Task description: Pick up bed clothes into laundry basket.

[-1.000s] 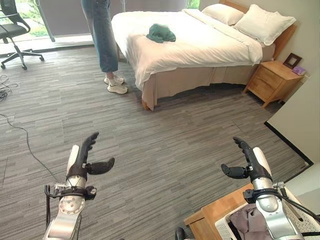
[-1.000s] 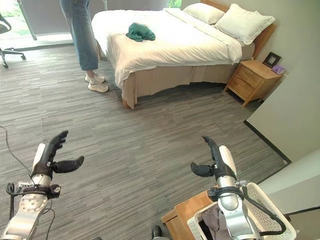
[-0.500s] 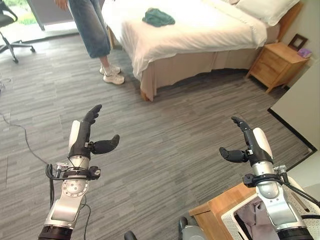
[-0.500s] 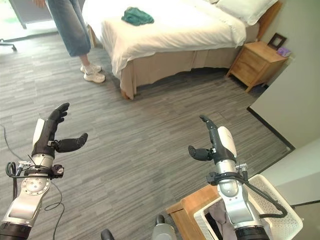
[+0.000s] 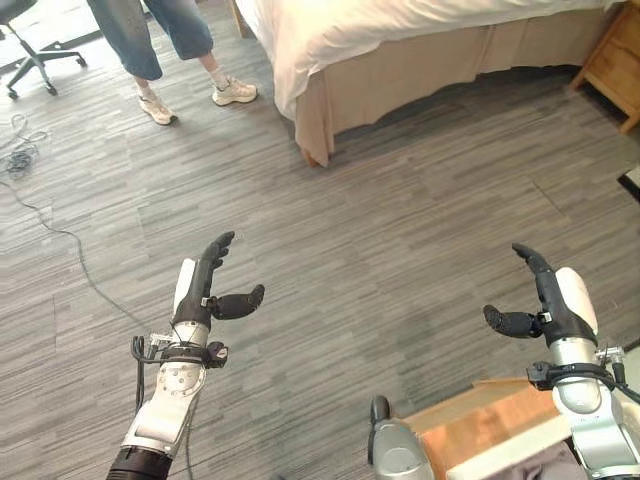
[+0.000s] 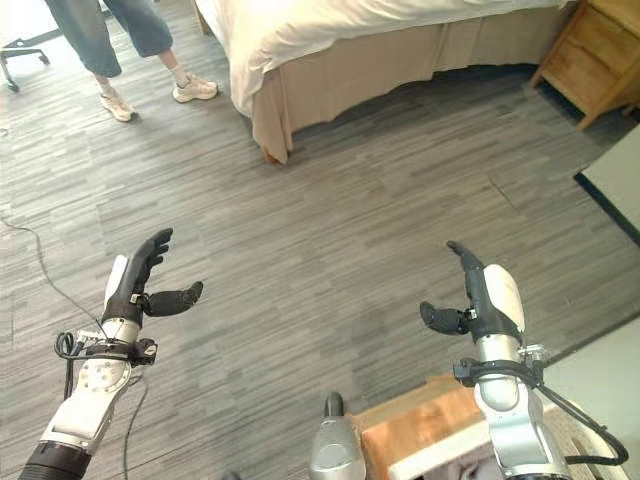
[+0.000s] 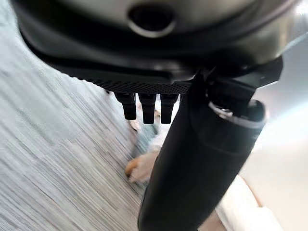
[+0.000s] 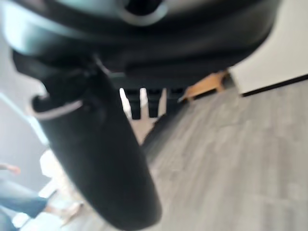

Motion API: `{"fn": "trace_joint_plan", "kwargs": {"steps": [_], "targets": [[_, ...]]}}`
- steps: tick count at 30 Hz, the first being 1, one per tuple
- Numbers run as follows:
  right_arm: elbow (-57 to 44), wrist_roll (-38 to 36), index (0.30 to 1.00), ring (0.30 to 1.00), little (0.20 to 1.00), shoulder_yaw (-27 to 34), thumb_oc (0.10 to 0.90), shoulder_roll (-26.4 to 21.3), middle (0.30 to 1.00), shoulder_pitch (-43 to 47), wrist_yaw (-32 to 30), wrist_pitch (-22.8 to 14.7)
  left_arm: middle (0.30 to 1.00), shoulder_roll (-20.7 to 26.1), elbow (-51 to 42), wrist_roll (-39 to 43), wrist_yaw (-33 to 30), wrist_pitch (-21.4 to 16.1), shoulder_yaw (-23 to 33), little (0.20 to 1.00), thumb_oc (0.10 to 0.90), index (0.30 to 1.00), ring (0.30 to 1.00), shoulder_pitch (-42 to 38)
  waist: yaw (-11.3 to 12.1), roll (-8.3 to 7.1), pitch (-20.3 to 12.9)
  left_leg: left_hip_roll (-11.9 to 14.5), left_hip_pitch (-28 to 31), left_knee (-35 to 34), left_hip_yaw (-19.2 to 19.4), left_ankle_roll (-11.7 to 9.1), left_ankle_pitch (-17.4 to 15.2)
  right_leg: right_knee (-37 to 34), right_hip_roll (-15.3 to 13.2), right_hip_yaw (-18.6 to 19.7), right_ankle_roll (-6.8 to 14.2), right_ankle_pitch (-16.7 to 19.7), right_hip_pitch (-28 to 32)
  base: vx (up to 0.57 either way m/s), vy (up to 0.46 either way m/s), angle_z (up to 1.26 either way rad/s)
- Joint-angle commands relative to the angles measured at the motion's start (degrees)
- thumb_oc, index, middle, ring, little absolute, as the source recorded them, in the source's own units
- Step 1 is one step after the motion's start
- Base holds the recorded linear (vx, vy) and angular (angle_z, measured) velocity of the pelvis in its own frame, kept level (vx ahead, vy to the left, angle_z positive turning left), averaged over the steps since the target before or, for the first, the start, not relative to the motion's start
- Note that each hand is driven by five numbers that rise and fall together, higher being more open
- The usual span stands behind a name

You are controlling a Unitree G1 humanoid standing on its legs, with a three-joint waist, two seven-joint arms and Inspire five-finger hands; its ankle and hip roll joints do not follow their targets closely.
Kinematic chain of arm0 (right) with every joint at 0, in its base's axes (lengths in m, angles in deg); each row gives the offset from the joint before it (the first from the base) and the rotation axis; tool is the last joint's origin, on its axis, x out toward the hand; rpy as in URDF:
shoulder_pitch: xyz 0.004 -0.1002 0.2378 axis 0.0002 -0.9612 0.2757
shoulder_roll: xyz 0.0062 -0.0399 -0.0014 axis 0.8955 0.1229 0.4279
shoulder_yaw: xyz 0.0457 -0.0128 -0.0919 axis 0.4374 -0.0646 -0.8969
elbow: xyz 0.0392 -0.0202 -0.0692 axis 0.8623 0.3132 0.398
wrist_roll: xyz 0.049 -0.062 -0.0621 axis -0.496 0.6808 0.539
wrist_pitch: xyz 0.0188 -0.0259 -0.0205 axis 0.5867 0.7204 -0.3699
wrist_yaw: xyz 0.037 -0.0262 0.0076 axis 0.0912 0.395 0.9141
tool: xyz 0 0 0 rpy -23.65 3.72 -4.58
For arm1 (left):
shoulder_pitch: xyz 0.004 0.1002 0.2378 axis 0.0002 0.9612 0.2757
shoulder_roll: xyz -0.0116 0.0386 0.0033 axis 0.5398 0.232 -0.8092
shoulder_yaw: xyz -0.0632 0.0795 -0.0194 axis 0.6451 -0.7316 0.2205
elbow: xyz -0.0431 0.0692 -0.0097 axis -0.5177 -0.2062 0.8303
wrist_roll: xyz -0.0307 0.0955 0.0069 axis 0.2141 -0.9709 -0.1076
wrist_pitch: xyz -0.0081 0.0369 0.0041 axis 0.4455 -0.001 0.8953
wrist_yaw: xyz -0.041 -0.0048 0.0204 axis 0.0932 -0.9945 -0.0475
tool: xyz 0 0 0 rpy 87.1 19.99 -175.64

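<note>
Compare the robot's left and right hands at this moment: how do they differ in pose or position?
The left hand is held over bare floor, while the right hand hangs just beyond a wooden stand. The left thumb points toward the right, the right thumb toward the left. Both are open, fingers extended, holding nothing.
</note>
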Motion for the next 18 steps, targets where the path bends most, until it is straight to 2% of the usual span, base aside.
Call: {"fn": "trace_joint_plan", "kwargs": {"steps": [1, 2, 3, 4, 5, 6, 7, 8, 9, 11, 12, 13, 14, 15, 17, 18], "targets": [[-7.0, -0.5, 0.900, 0.900, 0.900, 0.5, 0.800, -1.3, 0.900, 5.7, -2.5, -3.5, 0.900, 4.3, -6.9, 1.9, -1.3, -4.3, 5.2, 0.900, 0.800, 0.900, 0.900, -2.0, 2.9, -2.77, -4.9, 3.7, 3.4, 19.2, 1.8, 1.6, -3.7, -20.0, 2.0, 1.8, 0.3, 1.3, 9.0, 0.52, -0.351, -0.06], [-6.9, -0.4, 0.900, 0.900, 0.900, 0.3, 0.800, -1.3, 0.900, 6.0, -2.3, -3.2, 0.900, 4.0, -7.1, 1.8, -1.3, -4.3, 5.5, 0.900, 0.800, 0.900, 0.900, -1.4, 3.9, -3.14, -4.6, 2.3, 0.7, 19.9, 2.6, 1.9, -6.0, -20.6, 2.4, 2.3, 0.2, 0.3, 11.0, 0.52, -0.327, -0.30], [-6.8, -0.4, 0.900, 0.900, 0.900, 0.2, 0.800, -1.2, 0.900, 6.0, -2.3, -3.2, 0.900, 4.1, -7.2, 1.8, -1.2, -4.2, 5.6, 0.900, 0.800, 0.900, 0.900, -1.3, 3.9, -3.11, -4.6, 2.4, 0.6, 20.3, 2.7, 2.1, -6.5, -20.7, 2.4, 2.5, 0.3, 0.3, 11.0, 0.53, -0.185, -0.63], [-7.0, 0.6, 0.900, 0.900, 0.900, -0.6, 0.800, -1.5, 0.900, 6.6, -1.5, -2.7, 0.900, 3.5, -8.1, 1.9, -0.6, -4.3, 6.3, 0.900, 0.800, 0.900, 0.900, 0.1, 5.8, -3.64, -4.0, -0.8, -5.8, 17.1, 4.1, 2.7, -10.5, -21.0, 2.8, 4.1, 0.7, -1.2, 14.9, 0.34, -0.077, -0.58], [-7.0, 0.7, 0.900, 0.900, 0.900, -0.7, 0.800, -1.5, 0.900, 6.6, -1.4, -2.6, 0.900, 3.5, -8.3, 1.8, -0.6, -4.2, 6.4, 0.900, 0.800, 0.900, 0.900, 0.3, 5.9, -3.74, -4.1, -1.0, -5.6, 17.0, 4.4, 2.9, -10.7, -21.0, 2.6, 4.3, 0.9, -1.2, 14.8, 0.68, -0.093, -0.44], [-7.0, 1.3, 0.900, 0.900, 0.900, -1.7, 0.800, -1.7, 0.900, 7.3, -1.1, -2.9, 0.900, 3.1, -8.8, 1.0, -0.5, -4.6, 7.4, 0.900, 0.800, 0.900, 0.900, 2.2, 7.0, -3.79, -3.6, -3.6, -8.2, 6.4, 8.7, 3.7, -11.8, -21.1, 2.3, 5.4, 2.0, -2.4, 18.0, 0.34, 0.013, -0.52], [-6.9, 1.3, 0.900, 0.900, 0.900, -1.7, 0.800, -1.7, 0.900, 7.3, -1.1, -2.9, 0.900, 3.1, -8.9, 1.0, -0.5, -4.6, 7.4, 0.900, 0.800, 0.900, 0.900, 2.2, 7.0, -3.96, -3.6, -3.9, -7.9, 6.0, 8.9, 3.7, -11.6, -21.1, 2.1, 5.5, 2.1, -2.4, 18.1, 0.64, 0.046, -0.59], [-6.7, 1.6, 0.900, 0.900, 0.900, -2.8, 0.800, -1.5, 0.900, 8.1, -0.7, -2.8, 0.900, 3.0, -8.5, 0.6, -0.7, -4.6, 7.9, 0.900, 0.800, 0.900, 0.900, 2.9, 7.9, -3.13, -3.5, -5.4, -10.4, -5.8, 11.7, 3.4, -8.6, -21.5, 2.9, 5.7, 2.9, -3.5, 21.3, 0.52, 0.077, -0.73], [-6.2, 1.9, 0.900, 0.900, 0.900, -3.5, 0.800, -1.7, 0.900, 8.9, -0.8, -2.8, 0.900, 2.5, -8.2, 0.1, -0.8, -4.5, 8.3, 0.900, 0.800, 0.900, 0.900, 3.5, 8.3, -3.02, -3.4, -6.9, -10.1, -15.1, 13.7, 2.8, -4.3, -21.8, 2.9, 5.7, 3.6, -4.3, 23.4, 0.71, 0.094, -0.40], [-6.2, 1.9, 0.900, 0.900, 0.900, -3.6, 0.800, -1.9, 0.900, 9.3, -0.6, -2.8, 0.900, 2.0, -8.1, 0.1, -0.5, -4.3, 8.1, 0.900, 0.800, 0.900, 0.900, 3.9, 8.4, -2.92, -3.8, -6.0, -11.3, -24.2, 16.4, 2.8, -1.8, -22.1, 2.8, 5.4, 4.4, -5.4, 26.6, 0.46, 0.067, -0.36], [-6.2, 1.9, 0.900, 0.900, 0.900, -3.6, 0.800, -2.0, 0.900, 9.3, -0.6, -2.8, 0.900, 2.0, -8.1, 0.1, -0.5, -4.3, 8.1, 0.900, 0.800, 0.900, 0.900, 3.9, 8.5, -2.93, -3.8, -6.2, -11.1, -24.6, 16.5, 2.9, -1.6, -22.1, 2.8, 5.4, 4.4, -5.4, 26.7, 0.37, 0.059, -0.39], [-6.1, 1.9, 0.900, 0.900, 0.900, -4.0, 0.800, -2.0, 0.900, 9.3, -0.4, -2.9, 0.900, 1.9, -7.8, -0.1, -0.4, -4.2, 8.2, 0.900, 0.800, 0.900, 0.900, 4.3, 8.4, -3.05, -3.8, -4.3, -13.4, -25.2, 17.6, 2.6, -1.7, -22.0, 2.7, 5.6, 4.8, -6.0, 28.0, 0.71, 0.083, -0.49], [-7.0, 1.7, 0.900, 0.900, 0.900, -4.7, 0.800, -1.6, 0.900, 8.9, 0.5, -2.9, 0.900, 1.9, -8.0, 0.1, 0.1, -3.8, 8.3, 0.900, 0.800, 0.900, 0.900, 5.7, 9.1, -3.26, -4.7, -3.0, -14.9, -25.3, 16.2, 2.4, -0.6, -21.9, 2.6, 7.1, 5.1, -7.4, 30.9, 0.91, 0.101, -0.45], [-7.3, 1.8, 0.900, 0.900, 0.900, -4.9, 0.800, -0.9, 0.900, 8.3, 0.9, -2.8, 0.900, 2.0, -8.3, 0.1, 0.6, -3.6, 8.4, 0.900, 0.800, 0.900, 0.900, 6.7, 9.6, -3.18, -5.2, -3.4, -14.1, -25.2, 15.5, 2.3, 0.8, -21.7, 2.6, 8.3, 5.1, -8.1, 32.0, 0.95, 0.126, -0.76], [-7.2, 2.4, 0.900, 0.900, 0.900, -6.2, 0.800, 0.4, 0.900, 7.8, 1.8, -2.6, 0.900, 2.4, -8.6, -0.1, 1.0, -3.1, 8.9, 0.900, 0.800, 0.900, 0.900, 8.2, 11.5, -3.80, -6.4, -4.6, -13.6, -25.2, 11.2, 2.2, 3.6, -20.1, 1.9, 11.1, 4.8, -9.8, 33.5, 0.60, 0.103, -0.89], [-7.3, 2.5, 0.900, 0.900, 0.900, -6.2, 0.800, 0.5, 0.900, 7.7, 1.8, -2.5, 0.900, 2.5, -8.6, -0.1, 1.0, -3.1, 8.8, 0.900, 0.800, 0.900, 0.900, 8.3, 11.5, -3.94, -6.5, -4.6, -13.6, -25.3, 11.2, 2.2, 3.7, -19.9, 1.8, 11.1, 4.8, -10.0, 33.3, 0.92, 0.226, -1.33]]}}
